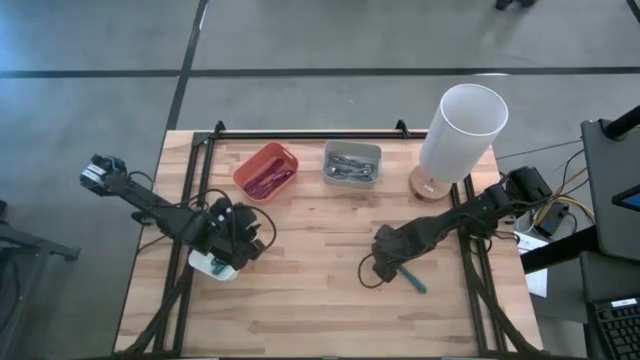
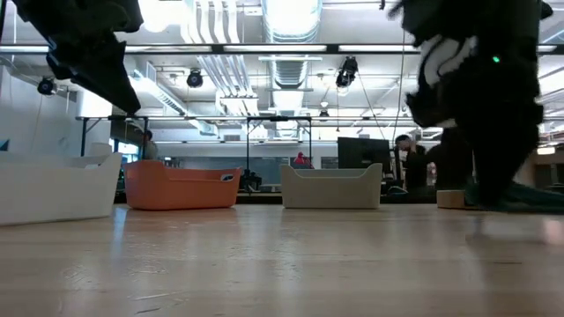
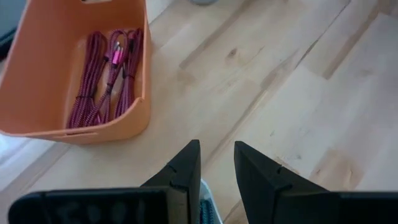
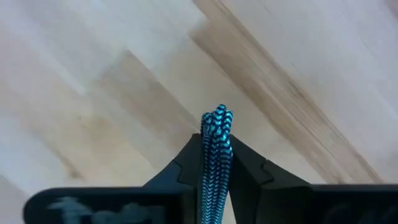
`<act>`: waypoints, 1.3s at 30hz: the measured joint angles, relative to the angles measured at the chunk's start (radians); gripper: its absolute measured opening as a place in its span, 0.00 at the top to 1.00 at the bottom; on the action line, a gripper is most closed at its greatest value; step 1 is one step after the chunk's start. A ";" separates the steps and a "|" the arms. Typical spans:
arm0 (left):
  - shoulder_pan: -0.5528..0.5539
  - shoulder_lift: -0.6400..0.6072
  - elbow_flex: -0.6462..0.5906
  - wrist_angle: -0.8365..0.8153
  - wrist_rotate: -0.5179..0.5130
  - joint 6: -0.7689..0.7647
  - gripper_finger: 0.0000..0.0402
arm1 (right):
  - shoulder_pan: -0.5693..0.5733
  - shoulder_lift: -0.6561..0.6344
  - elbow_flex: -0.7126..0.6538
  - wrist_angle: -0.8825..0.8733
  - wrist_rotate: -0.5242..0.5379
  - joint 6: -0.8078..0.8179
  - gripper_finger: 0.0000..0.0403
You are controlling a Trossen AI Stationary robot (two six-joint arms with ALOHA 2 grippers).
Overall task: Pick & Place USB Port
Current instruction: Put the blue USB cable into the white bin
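1. Right gripper (image 4: 216, 163): low over the right half of the wooden surface (image 1: 330, 290); fingers (image 4: 186, 163) pressed against a teal braided cable (image 4: 216, 149), which stands up between them.
2. Teal braided cable, seen from above (image 1: 412, 279): a short length lies on the surface just beside the right gripper (image 1: 388, 262).
3. Left gripper (image 3: 217, 163): over the left half of the surface, above a white bin (image 1: 212, 265); fingers (image 3: 186, 171) a narrow gap apart, nothing between them.
4. Orange bin (image 1: 266, 171): near the far edge, left of centre; holds coiled magenta cables (image 3: 106, 74).
5. Grey bin (image 1: 352, 163): just right of the orange bin; contents dark, kind unclear.
6. White cylinder (image 1: 460, 132): upright on a round wooden base at the far right corner.
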 joint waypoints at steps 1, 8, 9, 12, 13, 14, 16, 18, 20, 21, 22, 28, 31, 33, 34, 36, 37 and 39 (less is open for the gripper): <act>0.000 0.000 0.000 0.001 -0.011 -0.003 0.77 | 0.000 0.001 0.014 0.006 0.002 -0.015 0.90; 0.002 0.000 0.000 0.067 -0.093 0.018 0.77 | 0.000 0.003 0.149 0.025 0.157 -0.172 0.89; 0.002 0.000 0.000 0.074 -0.093 0.027 0.77 | 0.000 0.003 0.170 0.025 0.191 -0.199 0.89; 0.002 0.000 0.000 0.097 -0.093 0.055 0.77 | 0.000 0.003 0.234 0.022 0.285 -0.289 0.89; 0.002 0.000 0.000 0.107 -0.093 0.067 0.77 | 0.000 0.003 0.255 0.023 0.321 -0.320 0.89; 0.002 0.000 0.000 0.119 -0.094 0.081 0.77 | 0.000 0.003 0.276 0.022 0.359 -0.351 0.89; 0.002 0.000 0.000 0.151 -0.094 0.120 0.77 | -0.002 0.003 0.316 0.028 0.433 -0.411 0.89; 0.002 0.000 0.000 0.190 -0.094 0.168 0.77 | -0.007 0.002 0.350 0.050 0.481 -0.480 0.90; 0.002 0.000 0.000 0.228 -0.093 0.222 0.77 | -0.015 0.002 0.371 0.102 0.490 -0.566 0.90; 0.002 0.000 0.000 0.244 -0.093 0.251 0.77 | -0.020 0.001 0.374 0.140 0.490 -0.614 0.90; 0.002 0.000 0.000 0.258 -0.092 0.279 0.77 | -0.026 0.001 0.374 0.179 0.482 -0.668 0.90; 0.003 0.000 -0.035 0.342 -0.067 0.399 0.77 | -0.093 0.001 0.345 0.389 0.301 -0.868 0.90; 0.003 0.000 -0.081 0.395 -0.059 0.423 0.77 | -0.125 0.001 0.310 0.488 0.269 -0.913 0.90; 0.003 0.000 -0.118 0.450 -0.058 0.438 0.77 | -0.146 0.001 0.285 0.545 0.235 -0.929 0.90; 0.003 0.000 -0.138 0.486 -0.056 0.451 0.77 | -0.156 0.001 0.270 0.573 0.211 -0.935 0.90; 0.005 0.000 -0.179 0.564 -0.024 0.489 0.77 | -0.174 0.001 0.235 0.645 0.164 -0.936 0.90; 0.007 0.000 -0.203 0.615 -0.005 0.517 0.77 | -0.181 0.001 0.216 0.684 0.146 -0.938 0.90; 0.014 0.000 -0.248 0.741 0.034 0.591 0.77 | -0.193 0.001 0.178 0.771 0.116 -0.944 0.90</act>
